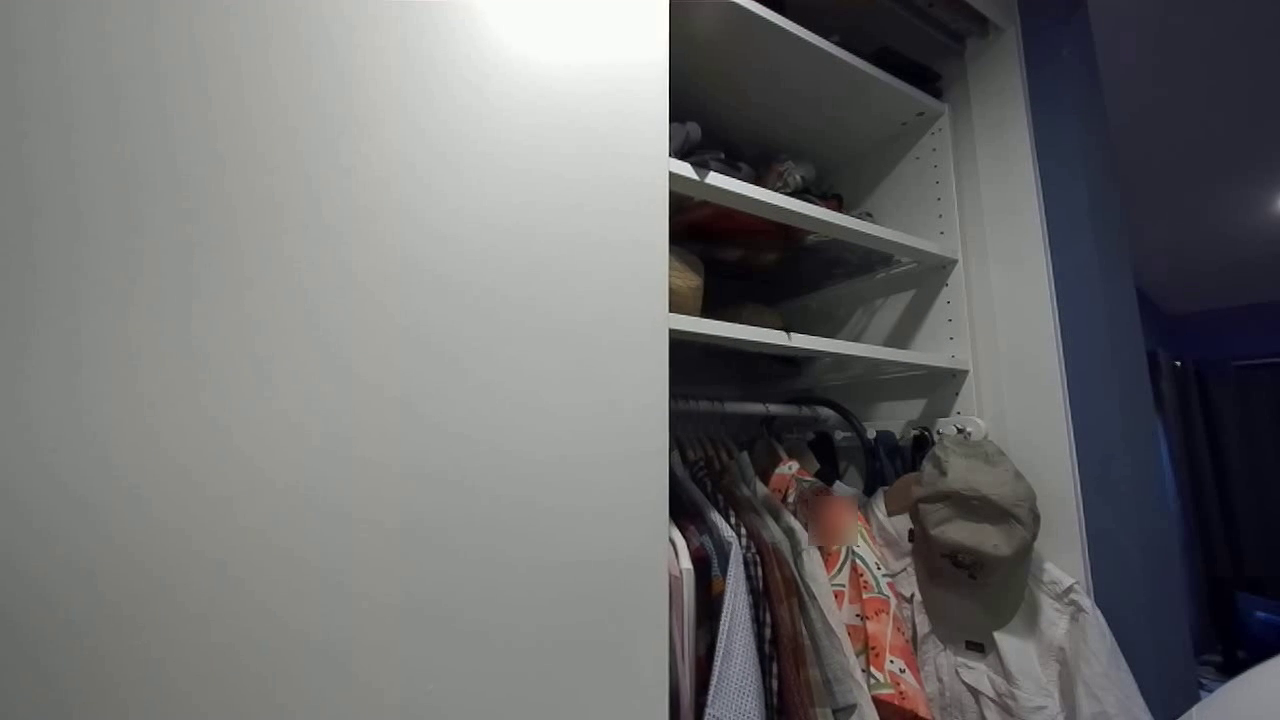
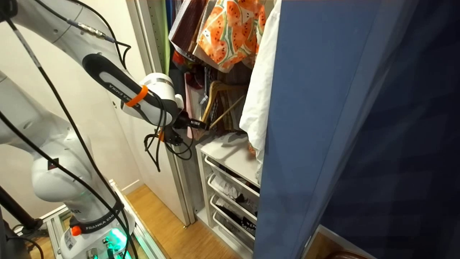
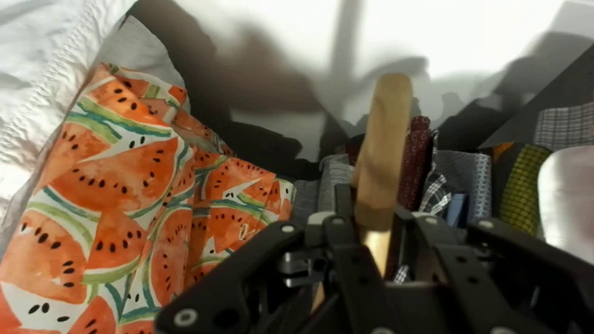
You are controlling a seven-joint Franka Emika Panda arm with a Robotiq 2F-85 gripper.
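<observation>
Clasping wooden hanger [image 3: 386,144], gripper [image 3: 372,208] hiding part, white garment [image 3: 37,79] cropped.

Has a watermelon-print shirt [image 3: 120,199] hanging beside a white shirt [image 1: 1045,660], with a tan cap [image 1: 975,540] in front of the white shirt. Includes shelves [image 1: 820,219] above a row of garments [image 1: 735,630], a drawer unit [image 2: 233,158] holding cloth items [image 2: 222,185], a blue wall [image 2: 312,108] alongside and a wooden floor [image 2: 158,208] below.
</observation>
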